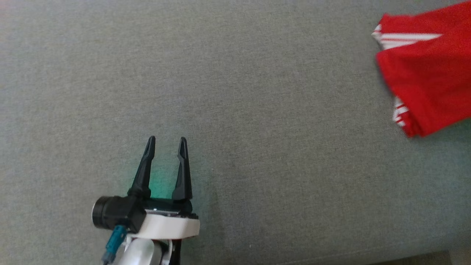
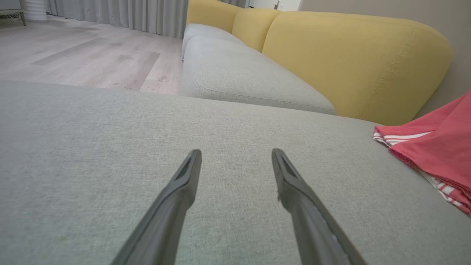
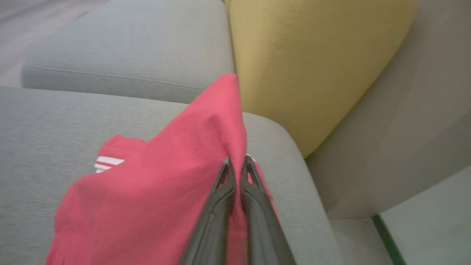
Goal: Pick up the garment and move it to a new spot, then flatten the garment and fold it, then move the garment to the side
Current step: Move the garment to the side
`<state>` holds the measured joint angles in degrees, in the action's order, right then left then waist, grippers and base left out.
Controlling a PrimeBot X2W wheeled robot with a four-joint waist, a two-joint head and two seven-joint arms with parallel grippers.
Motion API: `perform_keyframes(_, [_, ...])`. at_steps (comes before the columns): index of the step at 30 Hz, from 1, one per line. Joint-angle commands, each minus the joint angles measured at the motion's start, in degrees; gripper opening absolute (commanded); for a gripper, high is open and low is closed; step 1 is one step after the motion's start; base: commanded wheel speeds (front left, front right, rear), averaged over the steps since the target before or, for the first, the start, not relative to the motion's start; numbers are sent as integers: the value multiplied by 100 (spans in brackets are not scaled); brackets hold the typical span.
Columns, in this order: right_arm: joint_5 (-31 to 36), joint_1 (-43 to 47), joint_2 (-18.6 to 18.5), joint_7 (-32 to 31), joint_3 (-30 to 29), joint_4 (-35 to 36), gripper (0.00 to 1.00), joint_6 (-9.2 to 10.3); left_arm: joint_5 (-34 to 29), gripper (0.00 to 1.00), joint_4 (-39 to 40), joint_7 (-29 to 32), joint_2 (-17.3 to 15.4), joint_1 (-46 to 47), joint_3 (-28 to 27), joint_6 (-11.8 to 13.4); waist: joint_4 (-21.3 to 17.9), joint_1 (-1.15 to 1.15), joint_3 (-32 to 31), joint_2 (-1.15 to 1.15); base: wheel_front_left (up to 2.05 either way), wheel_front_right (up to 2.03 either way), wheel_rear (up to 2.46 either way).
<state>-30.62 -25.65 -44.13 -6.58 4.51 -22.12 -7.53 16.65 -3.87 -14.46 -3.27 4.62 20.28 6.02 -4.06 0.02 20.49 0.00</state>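
Soft, light and limp, the red garment (image 1: 427, 73) lies at the right end of the sofa cushion (image 1: 235, 92). The right fingers (image 3: 225, 180) pinch a raised fold, likely a sound hold. The left fingers (image 1: 146, 162) gape empty.

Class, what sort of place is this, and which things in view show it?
Probably a home living room: a sofa with grey seats and yellow back cushions, a wood-look floor, and long grey curtains.

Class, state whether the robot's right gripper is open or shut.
Shut on the red white-striped cloth garment: the right gripper has its two dark fingers pressed together, a raised fold pinched between them.
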Motion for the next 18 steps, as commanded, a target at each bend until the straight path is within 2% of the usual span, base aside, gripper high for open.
perform_keyframes(1, [123, -1, -223, 1, -101, 119, 82, 4, 30, 100, 149, -54, 39, 106, -177, -16, -32, -2, 30, 0, 0, 0, 0])
perform_keyframes(2, [267, 27, -111, 25, -243, 130, 100, 4, 83, 100, 160, -54, 39, 122, -189, -23, -26, -2, -4, 0, 0, 0, 0])
perform_keyframes(8, [948, 625, 1030, 162, -444, 404, 100, 4, 104, 100, 88, -54, 39, 5, -183, -66, 109, -2, -523, 0, 0, 0, 0])
perform_keyframes(13, [1097, 1291, 1994, 363, -71, 486, 100, 4, -74, 100, 136, -54, 39, -244, -233, -31, 305, -2, -1123, 0, 0, 0, 0])
perform_keyframes(18, [1107, 1760, 2724, 909, 326, 239, 100, 4, -109, 100, 82, -54, 39, -611, -292, -36, 515, -2, -1695, 0, 0, 0, 0])
